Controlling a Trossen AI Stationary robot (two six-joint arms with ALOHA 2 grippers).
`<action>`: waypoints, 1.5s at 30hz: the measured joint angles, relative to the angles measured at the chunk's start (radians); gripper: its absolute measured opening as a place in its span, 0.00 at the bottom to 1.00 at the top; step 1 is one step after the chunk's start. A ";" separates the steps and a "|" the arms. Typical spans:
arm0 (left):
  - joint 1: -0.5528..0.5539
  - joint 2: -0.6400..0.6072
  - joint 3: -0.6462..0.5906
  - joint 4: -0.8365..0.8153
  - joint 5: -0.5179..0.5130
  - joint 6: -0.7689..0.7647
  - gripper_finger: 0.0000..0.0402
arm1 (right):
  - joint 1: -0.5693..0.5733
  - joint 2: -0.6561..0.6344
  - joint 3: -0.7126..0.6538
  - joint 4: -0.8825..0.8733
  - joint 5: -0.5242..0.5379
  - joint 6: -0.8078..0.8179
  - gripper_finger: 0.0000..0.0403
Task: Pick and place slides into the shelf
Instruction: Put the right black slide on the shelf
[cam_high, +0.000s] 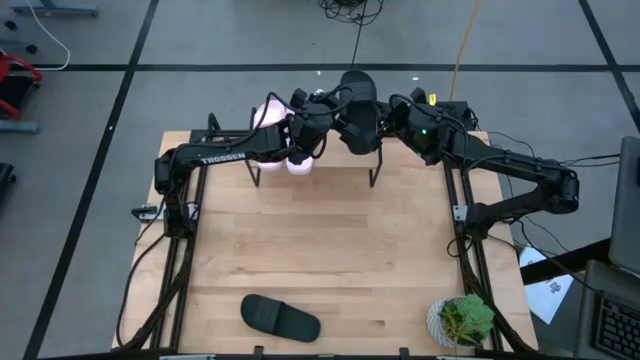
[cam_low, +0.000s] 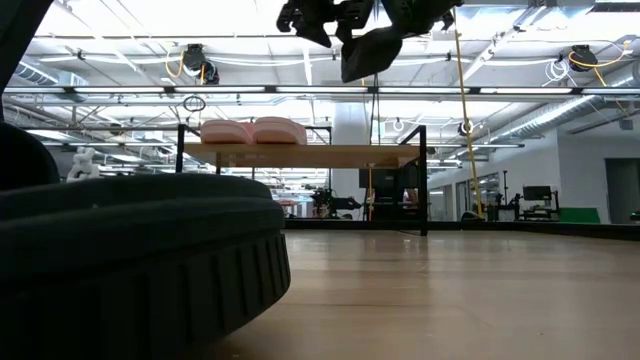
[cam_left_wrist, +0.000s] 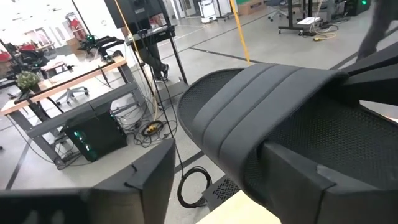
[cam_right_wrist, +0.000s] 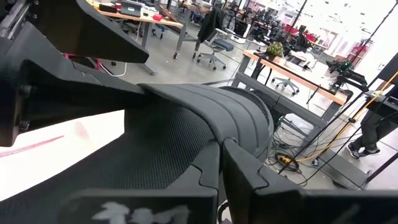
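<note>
Two pale pink slides (cam_low: 253, 131) lie side by side on the left part of the shelf (cam_low: 300, 154), which stands at the far edge of the tabletop (cam_high: 320, 250); from above we see them only partly, glowing white-pink under our left arm near the shelf's left end. One black slide (cam_high: 281, 317) lies flat near the front edge of the tabletop, left of centre, well apart from the shelf, and it fills the near foreground of the low view. The other black slide (cam_high: 358, 128) is up in the air above the shelf's plank, right of the pink pair, hanging tilted with nothing under it in the low view.

We reach both arms over the shelf, and both grippers meet at that raised slide. Our right gripper (cam_high: 378, 124) is closed on the black slide: in the right wrist view its fingers (cam_right_wrist: 249, 180) press the mesh-textured sole close to the ribbed strap. Our left gripper (cam_high: 312, 128) sits just beside the same slide on its other side; in the left wrist view the strap and sole fill the frame with one finger (cam_left_wrist: 149, 180) standing clear of the rubber, so the jaws are spread and grip nothing. A small potted plant (cam_high: 463, 320) stands at the front right corner of the tabletop.
</note>
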 joint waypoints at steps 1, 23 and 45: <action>0.000 0.000 0.000 0.000 -0.004 -0.003 0.59 | 0.000 0.000 0.000 0.000 0.000 0.000 0.00; -0.016 0.000 0.000 -0.005 -0.111 -0.022 0.88 | -0.018 0.000 0.000 0.016 -0.002 0.001 0.00; -0.028 0.000 0.000 -0.002 -0.180 -0.072 0.87 | -0.065 0.003 0.000 0.059 -0.105 0.009 0.00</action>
